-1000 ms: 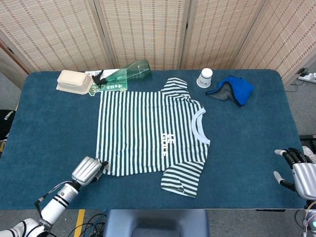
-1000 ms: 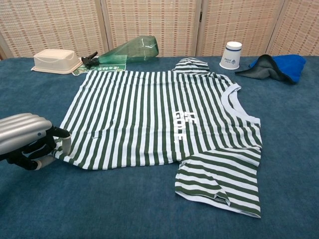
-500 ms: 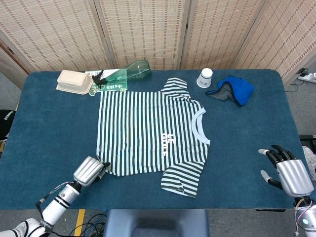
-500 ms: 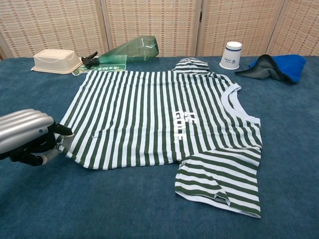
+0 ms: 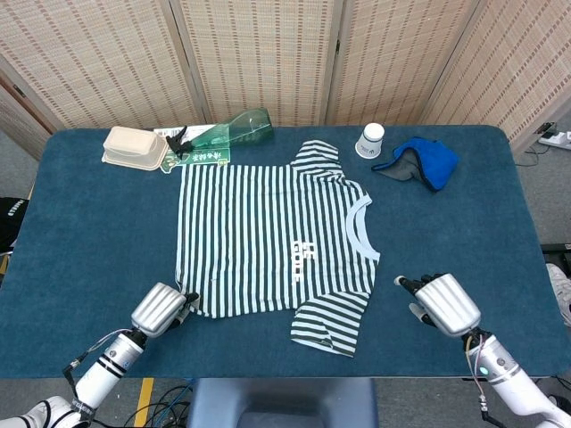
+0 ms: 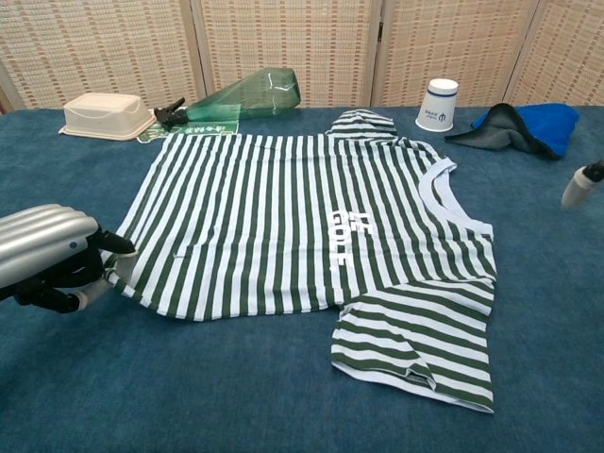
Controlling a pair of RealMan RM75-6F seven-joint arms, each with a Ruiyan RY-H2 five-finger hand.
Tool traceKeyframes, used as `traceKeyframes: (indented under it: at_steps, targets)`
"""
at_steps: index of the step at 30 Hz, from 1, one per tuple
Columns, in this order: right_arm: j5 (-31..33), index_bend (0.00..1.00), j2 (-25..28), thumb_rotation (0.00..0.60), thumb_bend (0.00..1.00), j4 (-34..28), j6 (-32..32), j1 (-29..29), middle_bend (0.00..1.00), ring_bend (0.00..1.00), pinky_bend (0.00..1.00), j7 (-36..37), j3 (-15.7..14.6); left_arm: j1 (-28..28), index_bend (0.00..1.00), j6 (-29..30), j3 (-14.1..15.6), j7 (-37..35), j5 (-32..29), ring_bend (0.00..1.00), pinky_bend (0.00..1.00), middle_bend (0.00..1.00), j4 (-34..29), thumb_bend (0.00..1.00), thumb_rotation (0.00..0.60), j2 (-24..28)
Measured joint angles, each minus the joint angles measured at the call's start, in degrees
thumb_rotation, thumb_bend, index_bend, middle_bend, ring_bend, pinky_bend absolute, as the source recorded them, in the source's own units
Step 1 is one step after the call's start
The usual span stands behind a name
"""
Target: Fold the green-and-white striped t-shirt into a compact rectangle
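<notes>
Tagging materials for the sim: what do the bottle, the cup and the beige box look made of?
Bottle: looks like clear green plastic, glossy, since you can see through it. Cup: probably paper, matte white with a small print. Box: beige, matte with rounded edges; foam or moulded pulp, can't tell which.

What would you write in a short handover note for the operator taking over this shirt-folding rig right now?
Left hand pinches the near hem corner of the striped t-shirt.
Right hand holds nothing and hovers over the table just right of the shirt; finger pose unclear.
Shirt lies flat mid-table, front up, both sleeves out.
Done: nothing folded yet.
Left: every fold down to a compact rectangle.
</notes>
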Motion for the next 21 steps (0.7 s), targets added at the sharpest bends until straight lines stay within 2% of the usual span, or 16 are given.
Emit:
traceKeyframes:
  at_steps: [6,12,21]
  targets:
    - [0.16,0.48,-4.72,0.600,0.18,5.41,-1.97,1.95,0.95,0.99,1.00,0.50,-0.30,0.01,0.57,-0.42,0.02,-0.15,-0.54,0.96,1.00,1.00,-0.35,0.66,0.600,0.20]
    - [1.60,0.49,-10.06,0.600,0.18,10.92,-4.41,4.22,0.95,1.00,1.00,0.97,-0.20,-0.01,0.57,-0.85,0.02,-0.34,-1.01,0.96,1.00,1.00,-0.49,0.66,0.600,0.04]
    - [2.50,0.50,-16.10,0.600,0.20,15.89,-6.88,7.70,0.95,1.00,1.00,1.33,-0.47,-0.15,0.57,-0.92,-0.14,-0.67,-1.21,0.95,1.00,1.00,-0.47,0.66,0.600,0.02]
